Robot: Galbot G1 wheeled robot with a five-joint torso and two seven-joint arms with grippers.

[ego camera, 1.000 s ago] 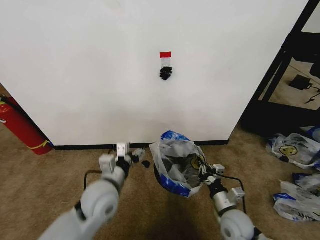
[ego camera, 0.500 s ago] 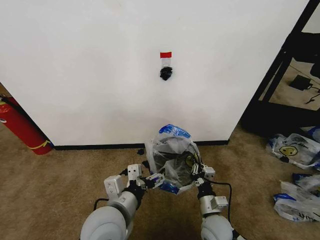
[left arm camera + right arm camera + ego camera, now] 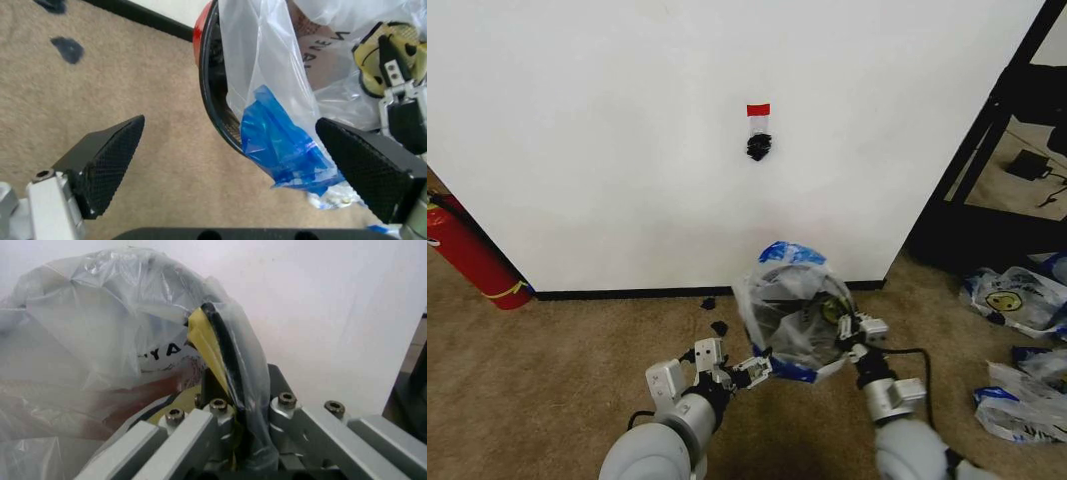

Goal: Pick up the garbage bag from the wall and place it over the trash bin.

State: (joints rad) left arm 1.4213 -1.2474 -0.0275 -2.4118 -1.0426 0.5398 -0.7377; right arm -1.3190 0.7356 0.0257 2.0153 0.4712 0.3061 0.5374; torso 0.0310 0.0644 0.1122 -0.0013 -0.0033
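Note:
The garbage bag [image 3: 792, 305], thin translucent white with blue print, is draped over the trash bin on the carpet below the wall [image 3: 627, 120]. In the left wrist view the bin's black rim [image 3: 212, 100] and red body [image 3: 198, 40] show beside the bag's blue edge [image 3: 280, 145]. My left gripper [image 3: 739, 368] is open at the bag's near left side, and its pads [image 3: 107, 160] stand wide on either side of that edge. My right gripper [image 3: 855, 327] is shut on the bag's right side, pinching the plastic [image 3: 100, 330] at its yellow smiley print.
A black hook [image 3: 758, 147] under a red tape strip [image 3: 757, 109] is on the wall. A red fire extinguisher [image 3: 467, 255] leans at the left. Lumpy smiley bags [image 3: 1017, 300] lie at the right by a black frame [image 3: 987, 130]. Dark scraps [image 3: 718, 327] dot the carpet.
My left arm has drawn back and swung in to the bag's near left edge, staying open. The bag and my right gripper have shifted a little to the right.

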